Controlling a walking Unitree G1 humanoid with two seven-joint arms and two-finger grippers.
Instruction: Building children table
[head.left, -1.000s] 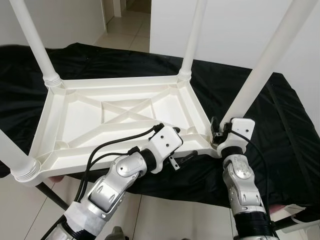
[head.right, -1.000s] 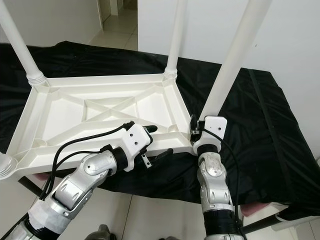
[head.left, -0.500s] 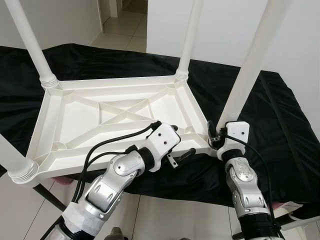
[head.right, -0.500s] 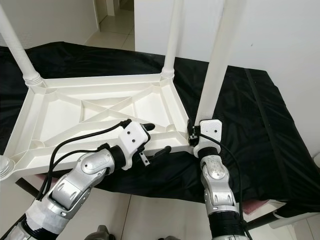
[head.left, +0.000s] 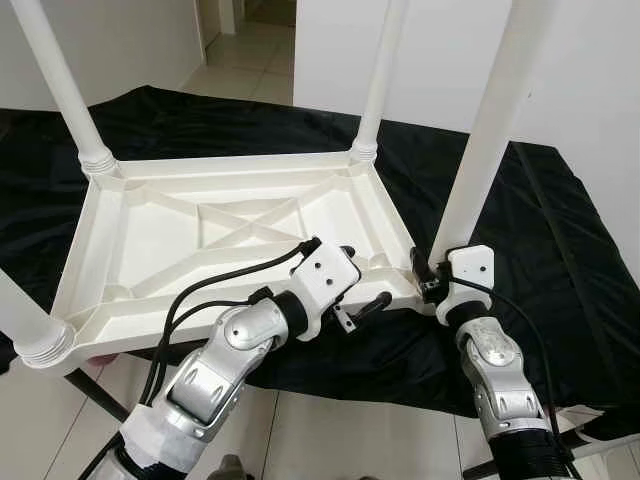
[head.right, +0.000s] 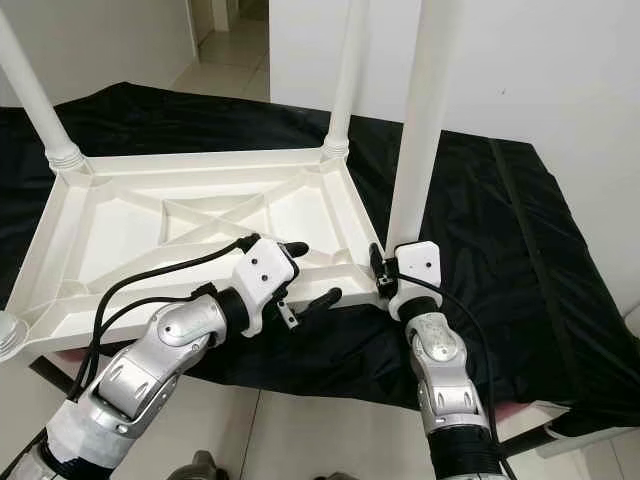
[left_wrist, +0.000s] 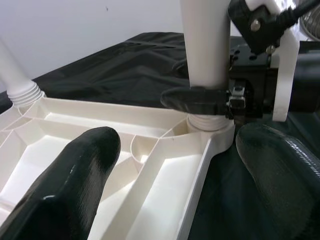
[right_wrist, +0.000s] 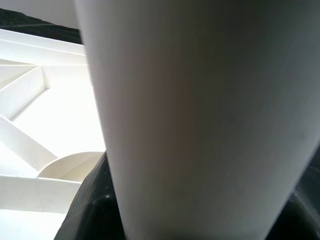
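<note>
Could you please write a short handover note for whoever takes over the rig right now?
Right gripper: shut on the near-right leg at its base, by the corner socket.
Left gripper: open, straddling the near edge of the upturned white tabletop, gripping nothing.
The tabletop lies upside down on the black cloth.
Done: three legs stand in their corners.
Left: whether the near-right leg is fully seated cannot be told; check it, then turn the table upright.

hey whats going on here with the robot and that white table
The robot is putting together a small white plastic table that lies upside down on a black cloth. Its right claw is shut around the base of the near right leg, holding it upright in its corner socket. The left claw is open, straddling the table's near edge beside that corner. The other three legs stand in their sockets.
</note>
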